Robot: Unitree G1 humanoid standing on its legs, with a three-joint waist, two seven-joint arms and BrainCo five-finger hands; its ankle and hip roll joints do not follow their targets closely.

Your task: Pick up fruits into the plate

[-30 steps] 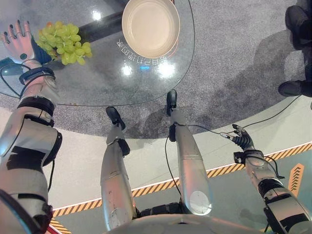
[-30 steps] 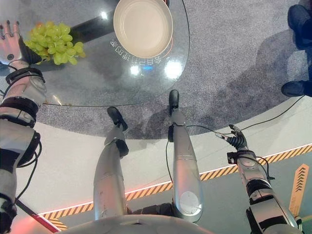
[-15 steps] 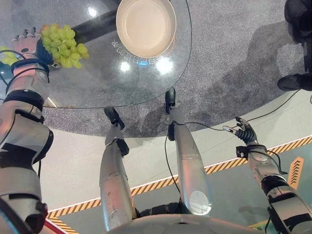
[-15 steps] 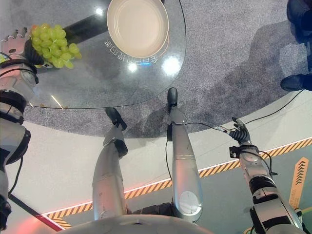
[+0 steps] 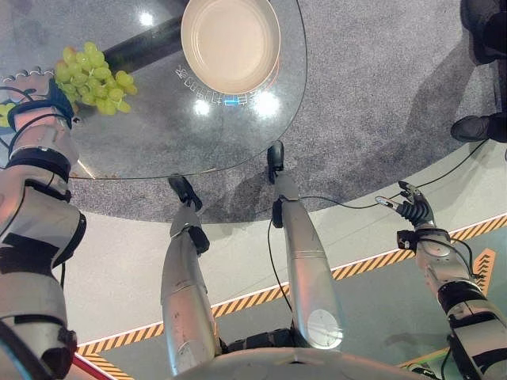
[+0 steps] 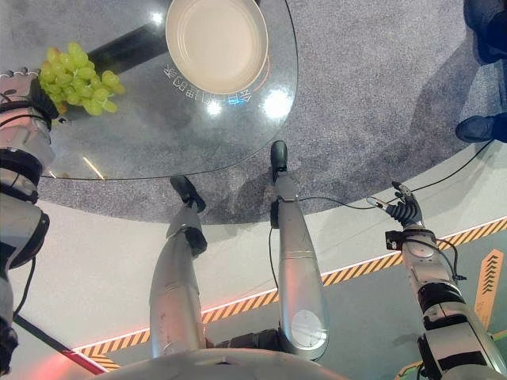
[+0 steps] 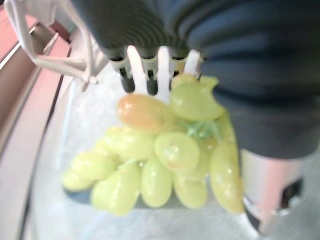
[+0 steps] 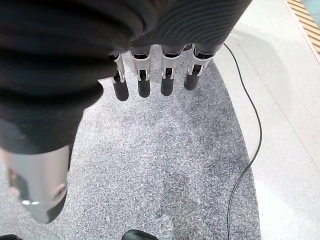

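Left hand (image 5: pixel 30 87): at the far left edge of the round glass counter (image 5: pixel 158 134), fingers still open at a bunch of green grapes (image 5: pixel 91 75), which sits just to its right. In the left wrist view the fingers (image 7: pixel 150 70) stand open just beyond the bunch and the thumb flanks it; grapes are oval, smooth, glossy, pale yellow-green, one tinged orange.

Plate (image 5: pixel 230 41): cream, round, shallow with a raised rim, matte; stands on the counter well to the right of the left hand, apart from the grapes.

White lettering on the glass just beside the plate's near rim; too small to read.

Right hand (image 5: pixel 412 207): low, off the counter, over speckled grey carpet (image 8: pixel 165 165); fingers straight and relaxed, holding nothing.
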